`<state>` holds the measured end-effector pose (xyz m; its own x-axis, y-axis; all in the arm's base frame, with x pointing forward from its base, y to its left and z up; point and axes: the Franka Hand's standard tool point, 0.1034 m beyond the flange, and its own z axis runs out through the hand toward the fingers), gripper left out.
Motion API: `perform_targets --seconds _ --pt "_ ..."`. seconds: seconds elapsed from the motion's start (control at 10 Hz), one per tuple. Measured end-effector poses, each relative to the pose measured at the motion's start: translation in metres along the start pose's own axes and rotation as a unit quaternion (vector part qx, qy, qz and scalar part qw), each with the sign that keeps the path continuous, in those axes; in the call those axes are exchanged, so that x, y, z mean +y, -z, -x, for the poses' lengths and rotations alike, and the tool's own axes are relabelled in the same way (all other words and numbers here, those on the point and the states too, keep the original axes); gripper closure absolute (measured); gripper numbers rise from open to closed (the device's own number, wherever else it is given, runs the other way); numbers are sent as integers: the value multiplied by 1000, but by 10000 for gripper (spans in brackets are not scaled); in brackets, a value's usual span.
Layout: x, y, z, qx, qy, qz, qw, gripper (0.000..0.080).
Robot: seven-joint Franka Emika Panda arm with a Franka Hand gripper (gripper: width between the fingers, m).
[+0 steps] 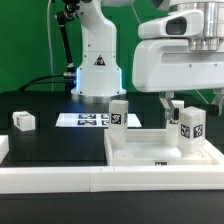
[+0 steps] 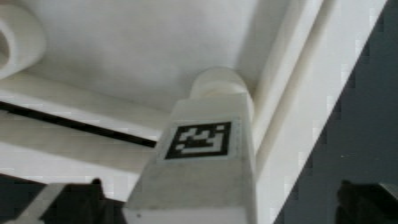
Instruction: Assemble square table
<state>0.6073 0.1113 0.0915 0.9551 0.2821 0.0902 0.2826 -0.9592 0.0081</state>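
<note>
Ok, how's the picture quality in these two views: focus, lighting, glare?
Exterior view: evenly lit, soft shadows, marker board tags barely legible. Wrist view: the leg block sits very close and soft, its tag blurred; the white slab looks nearly washed out.

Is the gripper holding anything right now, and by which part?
Nothing is held: the gripper is open, straddling an upright leg block with gaps on both sides.

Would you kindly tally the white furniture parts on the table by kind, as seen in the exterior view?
Leg blocks in plain sight: 4
Square slab: 1
Total: 5
</note>
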Motion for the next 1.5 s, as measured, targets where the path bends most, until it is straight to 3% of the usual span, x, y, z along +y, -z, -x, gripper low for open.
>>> perform_targets --seconds 0.1,0.2,0.3,0.4,0.7,1.0,1.5 --pt "0 0 0 0 0 0 1000 172" --pt "0 0 0 0 0 0 1000 370" --pt "0 0 0 0 -1 0 1000 370" --pt "2 0 0 1 0 1 1000 511" --pt "3 0 0 1 -12 1 1000 510" --pt "3 0 0 1 -112 0 994 509" --pt "2 -2 -1 49 -318 -7 947 509"
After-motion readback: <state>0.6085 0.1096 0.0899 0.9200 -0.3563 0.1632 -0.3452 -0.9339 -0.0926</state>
